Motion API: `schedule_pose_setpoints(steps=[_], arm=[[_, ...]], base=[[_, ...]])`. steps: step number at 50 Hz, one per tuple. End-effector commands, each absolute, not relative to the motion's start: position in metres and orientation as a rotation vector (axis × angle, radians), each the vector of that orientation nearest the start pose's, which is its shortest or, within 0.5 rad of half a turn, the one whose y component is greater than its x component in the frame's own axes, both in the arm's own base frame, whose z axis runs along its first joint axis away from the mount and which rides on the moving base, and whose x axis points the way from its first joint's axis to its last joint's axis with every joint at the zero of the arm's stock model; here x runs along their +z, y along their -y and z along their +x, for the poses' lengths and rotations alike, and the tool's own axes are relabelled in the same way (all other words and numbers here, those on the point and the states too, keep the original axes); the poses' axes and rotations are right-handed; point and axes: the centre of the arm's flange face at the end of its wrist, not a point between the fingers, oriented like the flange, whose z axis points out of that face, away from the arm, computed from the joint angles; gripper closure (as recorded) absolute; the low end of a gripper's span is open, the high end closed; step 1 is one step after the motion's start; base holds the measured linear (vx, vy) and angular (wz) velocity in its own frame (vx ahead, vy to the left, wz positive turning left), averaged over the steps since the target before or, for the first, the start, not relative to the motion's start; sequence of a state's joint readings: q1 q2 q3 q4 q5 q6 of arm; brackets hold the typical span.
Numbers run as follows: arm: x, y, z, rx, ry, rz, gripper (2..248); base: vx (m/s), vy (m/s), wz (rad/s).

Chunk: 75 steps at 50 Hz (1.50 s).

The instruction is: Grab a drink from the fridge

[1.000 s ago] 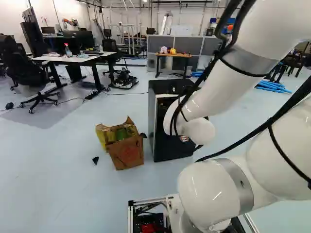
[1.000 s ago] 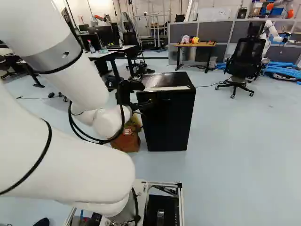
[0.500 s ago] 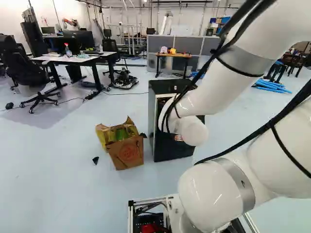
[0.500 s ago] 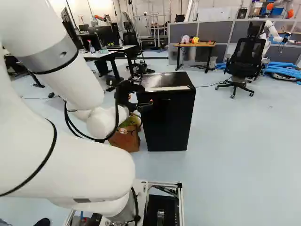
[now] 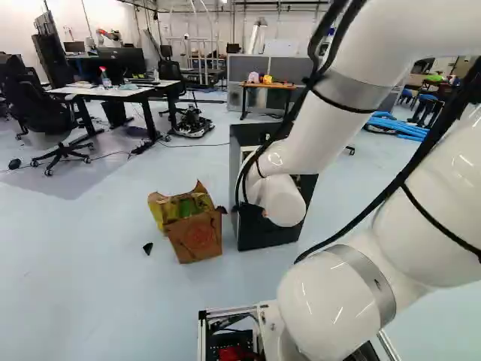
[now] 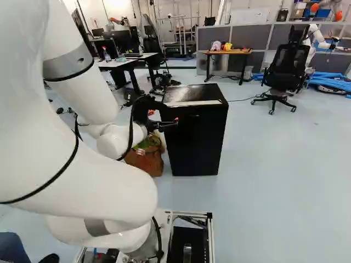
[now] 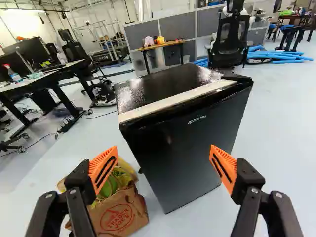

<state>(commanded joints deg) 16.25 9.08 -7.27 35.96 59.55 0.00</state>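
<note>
A: Which structure is central, and how is it set?

B: The fingers [image 6: 168, 125], black and ending in orange pads; in the wrist view the two fingers [image 7: 102, 170] stand wide apart, a broad gap between their pads, with nothing gripped in it.

A: And the fridge [image 6: 197, 145]?

B: Upright on the floor [image 5: 113, 286], dark, with a pale strip along the top front edge. In the wrist view its front panel lies ahead of the gap. In the right base view the fingertips overlap its near edge; whether they touch it cannot be told.

A: Where is the drink?

B: Its place cannot be told from these views.

A: What lies beside the fridge?

B: A brown paper bag [image 5: 197, 237], its top open on green and yellow contents, standing on the floor. In the wrist view it lies partly behind one finger. A small black scrap [image 5: 148, 248] lies near it.

A: And the white arm [image 5: 308, 135]?

B: In the left base view its outer part crosses in front of the fridge, hiding some of the front. Beyond the fridge, in the right base view, stand a wooden-topped table [image 6: 229, 52] and a black office chair [image 6: 286, 68]
</note>
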Motion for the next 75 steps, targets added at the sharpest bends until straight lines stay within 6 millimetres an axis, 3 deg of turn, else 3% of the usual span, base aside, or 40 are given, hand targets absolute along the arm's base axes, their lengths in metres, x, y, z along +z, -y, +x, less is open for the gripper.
schedule_pose_setpoints(steps=[15,39,75], arm=[[0.348,-0.046,0.282,-1.933,-0.590,-2.519,3],[0.336,-0.074,0.288,-2.016,-0.456,-2.491,3],[0.307,-0.120,0.326,-2.104,-0.408,-2.499,3]], base=[[0.000,0.000,0.000],[0.000,0.000,0.000],[0.000,0.000,0.000]])
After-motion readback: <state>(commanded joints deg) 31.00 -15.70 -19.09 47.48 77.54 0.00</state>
